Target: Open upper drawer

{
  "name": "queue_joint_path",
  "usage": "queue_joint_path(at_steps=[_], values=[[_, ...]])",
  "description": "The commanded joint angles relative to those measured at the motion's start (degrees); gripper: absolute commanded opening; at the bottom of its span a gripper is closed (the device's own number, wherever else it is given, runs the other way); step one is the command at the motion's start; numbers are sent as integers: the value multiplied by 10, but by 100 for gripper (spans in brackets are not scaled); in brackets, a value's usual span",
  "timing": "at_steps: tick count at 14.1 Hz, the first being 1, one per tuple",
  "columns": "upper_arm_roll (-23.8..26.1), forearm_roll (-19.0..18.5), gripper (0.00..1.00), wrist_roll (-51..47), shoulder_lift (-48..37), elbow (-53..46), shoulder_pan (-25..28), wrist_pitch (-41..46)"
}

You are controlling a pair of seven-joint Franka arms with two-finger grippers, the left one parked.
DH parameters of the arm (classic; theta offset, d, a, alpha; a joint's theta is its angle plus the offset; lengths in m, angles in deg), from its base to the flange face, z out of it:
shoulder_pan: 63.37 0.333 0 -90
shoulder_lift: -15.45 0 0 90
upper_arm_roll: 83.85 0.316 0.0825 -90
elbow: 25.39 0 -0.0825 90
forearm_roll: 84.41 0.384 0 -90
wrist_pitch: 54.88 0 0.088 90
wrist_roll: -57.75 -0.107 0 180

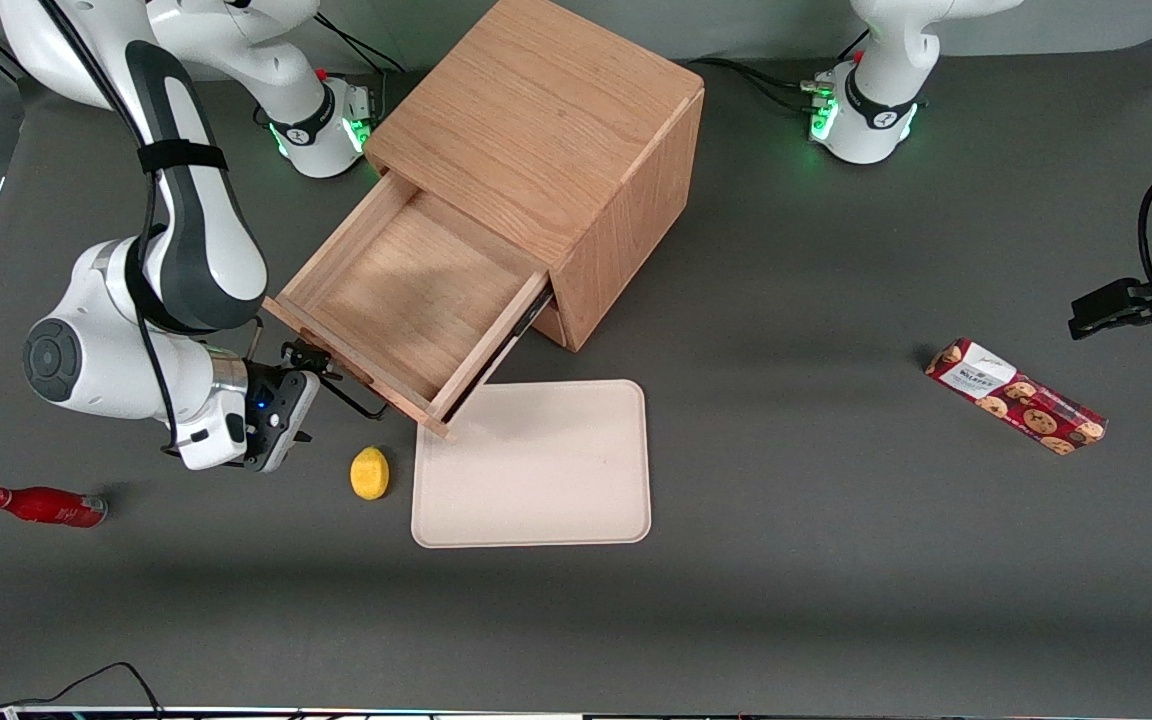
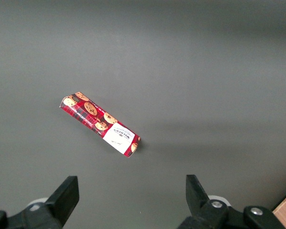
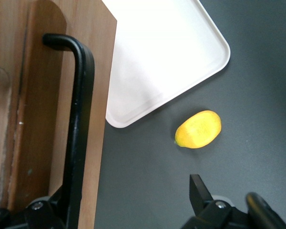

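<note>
Front view shows the upper drawer (image 1: 406,300) pulled far out. The gripper (image 1: 308,362) sits spread apart at its black handle (image 3: 78,129). One more tug toward seven o'clock would pass well above the lemon (image 1: 369,473).

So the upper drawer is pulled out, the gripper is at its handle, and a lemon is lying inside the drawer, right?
Not quite: the lemon is not in the drawer. The front view shows it on the table beside the tray, nearer the camera than the upper drawer, whose inside is bare wood. The rest holds: the drawer is pulled out and the gripper is at its handle.
</note>
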Motion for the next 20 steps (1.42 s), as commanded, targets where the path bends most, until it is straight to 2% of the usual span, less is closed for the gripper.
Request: queue_joint_path(at_steps=[1,7,10,12,16,19,20], values=[[-2,9,100,16,8,-18,-7,11],[-9,5,100,-56,-5,-87,-6,153],[-9,-31,100,-97,-10,-144,-3,219],[-9,-35,100,-128,-12,-184,-2,270],[-6,-51,100,-189,-45,-197,-1,301],[-2,-58,100,-306,-81,-190,0,329],[3,-74,100,-368,-106,-172,3,330]])
